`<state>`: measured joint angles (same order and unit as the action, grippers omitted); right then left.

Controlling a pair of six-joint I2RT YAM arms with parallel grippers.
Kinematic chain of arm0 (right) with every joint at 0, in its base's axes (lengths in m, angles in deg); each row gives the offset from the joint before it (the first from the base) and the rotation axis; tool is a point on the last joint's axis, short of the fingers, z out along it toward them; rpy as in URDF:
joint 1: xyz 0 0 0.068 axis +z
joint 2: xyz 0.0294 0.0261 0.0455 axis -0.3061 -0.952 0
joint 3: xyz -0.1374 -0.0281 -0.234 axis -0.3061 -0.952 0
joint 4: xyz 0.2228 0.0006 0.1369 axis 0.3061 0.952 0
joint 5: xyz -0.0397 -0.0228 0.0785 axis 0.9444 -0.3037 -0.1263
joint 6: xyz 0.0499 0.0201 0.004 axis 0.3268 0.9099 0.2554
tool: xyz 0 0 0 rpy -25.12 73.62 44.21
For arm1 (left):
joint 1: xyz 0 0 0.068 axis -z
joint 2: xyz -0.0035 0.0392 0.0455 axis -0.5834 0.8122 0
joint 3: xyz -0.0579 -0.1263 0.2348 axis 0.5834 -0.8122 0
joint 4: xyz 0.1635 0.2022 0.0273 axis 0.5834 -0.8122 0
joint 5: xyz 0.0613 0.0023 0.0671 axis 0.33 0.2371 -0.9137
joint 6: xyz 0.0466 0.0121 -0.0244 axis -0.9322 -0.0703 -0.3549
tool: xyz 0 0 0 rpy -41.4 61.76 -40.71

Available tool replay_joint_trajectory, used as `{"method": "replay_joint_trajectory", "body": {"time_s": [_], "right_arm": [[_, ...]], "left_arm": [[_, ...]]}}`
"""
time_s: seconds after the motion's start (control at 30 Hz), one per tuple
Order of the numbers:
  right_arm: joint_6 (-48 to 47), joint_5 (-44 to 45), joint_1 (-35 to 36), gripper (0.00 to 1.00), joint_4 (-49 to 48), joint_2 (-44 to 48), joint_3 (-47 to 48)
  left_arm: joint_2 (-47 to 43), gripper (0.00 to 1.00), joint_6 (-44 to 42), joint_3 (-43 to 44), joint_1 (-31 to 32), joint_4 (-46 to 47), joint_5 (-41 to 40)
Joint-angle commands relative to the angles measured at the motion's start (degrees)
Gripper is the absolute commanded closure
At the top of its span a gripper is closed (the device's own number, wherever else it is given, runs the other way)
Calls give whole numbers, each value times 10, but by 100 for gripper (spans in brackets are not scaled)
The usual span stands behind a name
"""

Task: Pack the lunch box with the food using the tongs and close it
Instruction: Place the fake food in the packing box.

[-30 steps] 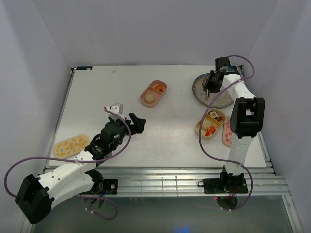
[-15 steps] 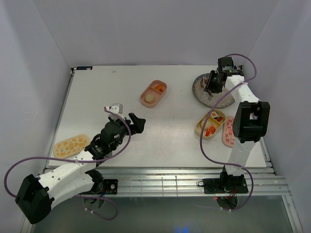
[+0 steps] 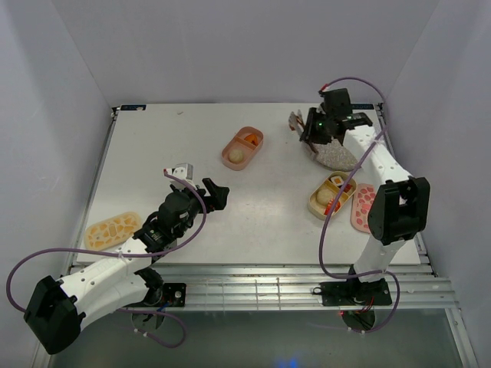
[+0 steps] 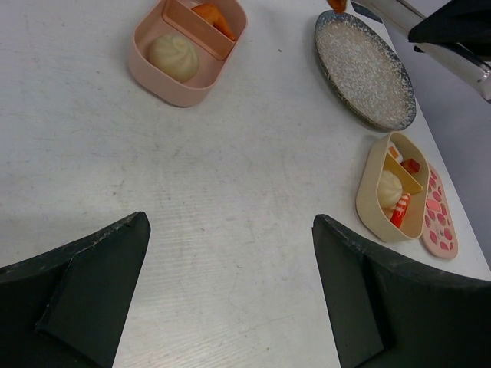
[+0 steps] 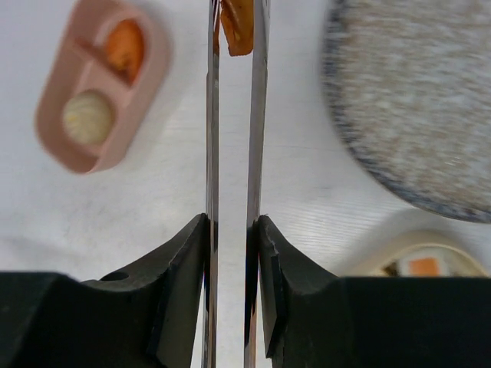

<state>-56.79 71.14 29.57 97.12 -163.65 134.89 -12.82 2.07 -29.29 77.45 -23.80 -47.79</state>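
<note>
My right gripper (image 3: 316,129) (image 5: 232,230) is shut on the thin metal tongs (image 3: 296,121) (image 5: 257,115). The tong tips pinch an orange food piece (image 5: 236,27) above the table, between the pink lunch box tray (image 3: 225,153) (image 5: 57,142) and the speckled plate (image 3: 331,156) (image 5: 414,100). That pink tray (image 4: 165,92) holds a cream bun (image 4: 173,56) and an orange piece (image 4: 215,17). The tan tray (image 3: 313,205) (image 4: 367,207) holds a bun and orange-topped pieces. My left gripper (image 3: 215,192) (image 4: 230,221) stands open over bare table, holding nothing.
A pink pebble-patterned lid (image 3: 362,205) (image 4: 439,215) lies right of the tan tray. A tan lid (image 3: 112,230) lies at the near left, beside the left arm. White walls close in the table on three sides.
The right arm has swung the tongs left, off the plate, carrying the orange piece toward the pink tray. The left arm has not moved.
</note>
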Motion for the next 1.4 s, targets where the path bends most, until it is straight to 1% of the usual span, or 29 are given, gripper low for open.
{"method": "replay_joint_trajectory", "body": {"time_s": [0.0, 0.03, 0.2, 0.27, 0.43, 0.47, 0.53, 0.67, 0.97, 1.13, 1.37], "right_arm": [[-4, 0, 65, 66, -35, 18, 20], [-2, 0, 84, 66, -39, 14, 22], [6, -28, 132, 66, -80, -14, 33], [3, -29, 153, 66, -82, -41, 56], [-14, -44, 189, 67, -61, -113, 126], [-17, -41, 194, 67, -55, -120, 147], [-29, -35, 205, 67, -49, -133, 157], [-48, -8, 212, 67, -34, -132, 155], [-79, 24, 217, 65, -32, -95, 85], [-94, 36, 217, 64, -22, -91, 86], [-105, 24, 217, 61, -3, -94, 97]], "left_arm": [[-17, 2, -6, 2, 2, -3, -12], [-17, 2, -7, 2, 2, -3, -15], [-28, 2, -6, -2, 2, -3, -23], [-31, 2, -5, -4, 2, -3, -24], [-38, 2, -5, -5, 2, -3, -27], [-38, 2, -6, -5, 2, -3, -29], [-39, 2, -6, -5, 2, -4, -31], [-38, 2, -7, -6, 2, -3, -31], [-29, 2, -5, -4, 2, -4, -27], [-30, 2, -6, -4, 2, -4, -32], [-26, 2, -7, -2, 3, -3, -31]]}}
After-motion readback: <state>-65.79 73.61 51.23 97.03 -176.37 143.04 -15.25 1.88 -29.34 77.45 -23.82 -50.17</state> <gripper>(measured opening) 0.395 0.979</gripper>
